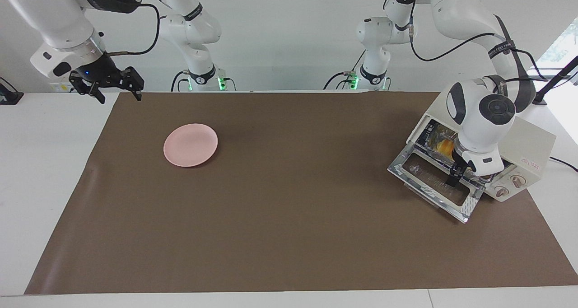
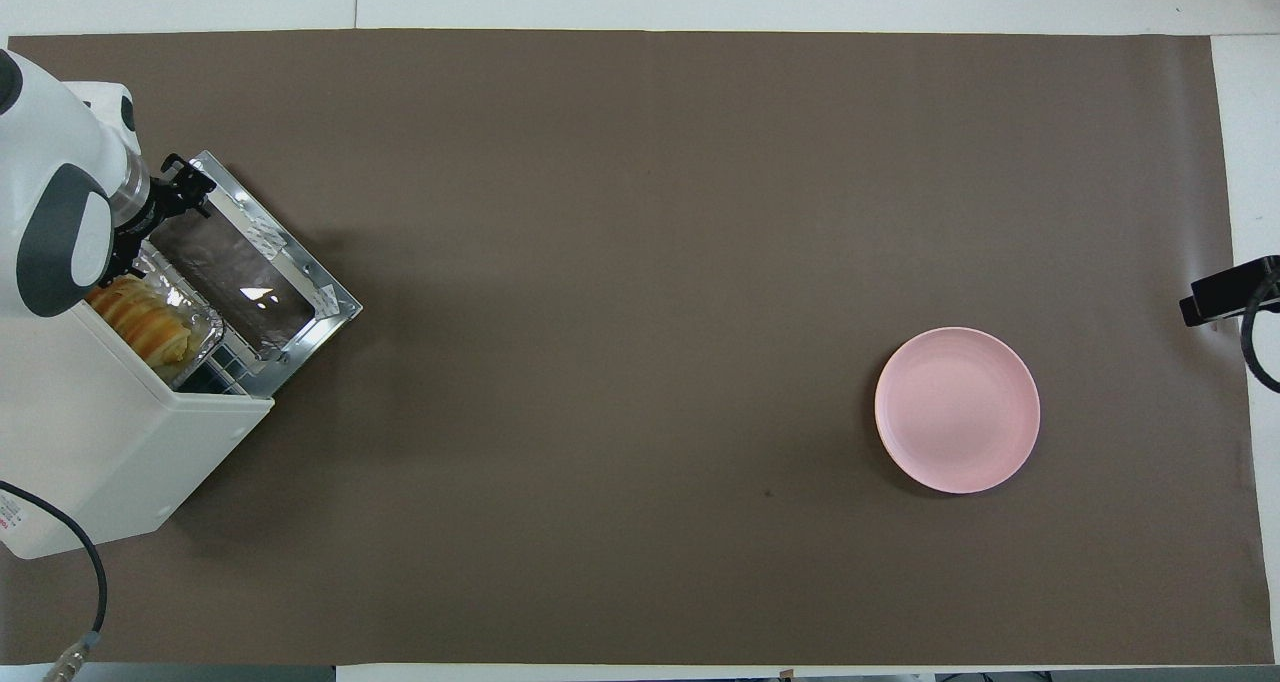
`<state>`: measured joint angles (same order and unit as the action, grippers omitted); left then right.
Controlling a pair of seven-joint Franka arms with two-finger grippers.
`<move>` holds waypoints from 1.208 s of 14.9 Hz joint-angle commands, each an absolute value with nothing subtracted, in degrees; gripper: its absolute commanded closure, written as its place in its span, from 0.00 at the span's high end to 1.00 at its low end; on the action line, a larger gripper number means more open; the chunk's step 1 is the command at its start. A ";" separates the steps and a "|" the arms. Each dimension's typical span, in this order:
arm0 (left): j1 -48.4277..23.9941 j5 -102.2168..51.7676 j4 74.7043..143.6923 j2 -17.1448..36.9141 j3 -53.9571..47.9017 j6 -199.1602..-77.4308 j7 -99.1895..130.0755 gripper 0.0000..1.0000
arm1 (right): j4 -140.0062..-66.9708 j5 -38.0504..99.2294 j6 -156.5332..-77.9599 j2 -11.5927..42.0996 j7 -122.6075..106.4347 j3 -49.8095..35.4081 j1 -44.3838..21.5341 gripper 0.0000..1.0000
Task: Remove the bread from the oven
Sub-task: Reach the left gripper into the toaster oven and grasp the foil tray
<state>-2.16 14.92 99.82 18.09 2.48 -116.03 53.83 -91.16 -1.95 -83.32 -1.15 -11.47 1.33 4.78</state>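
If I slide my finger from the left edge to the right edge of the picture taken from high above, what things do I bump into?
Toaster oven with its glass door folded down, then lots of brown mat, then the pink plate.

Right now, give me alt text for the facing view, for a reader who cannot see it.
The left gripper, open, hangs over the lowered glass door of the oven, where the bread sits in a foil tray. The right gripper waits, open, over the table edge, and a pink plate lies on the brown mat.
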 commanded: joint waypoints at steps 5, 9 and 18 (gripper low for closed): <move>-1.67 16.17 104.24 15.82 2.11 -121.73 53.61 0.83 | -91.85 -2.37 -81.66 -2.02 -12.83 1.05 5.71 1.00; -1.58 16.26 111.33 13.02 2.28 -123.75 43.81 0.32 | -91.85 -2.37 -80.68 -2.02 -12.66 1.05 5.71 1.00; -12.72 12.24 93.22 19.05 1.67 -112.35 38.14 0.00 | -91.67 -2.37 -80.68 -2.02 -12.83 1.05 5.62 1.00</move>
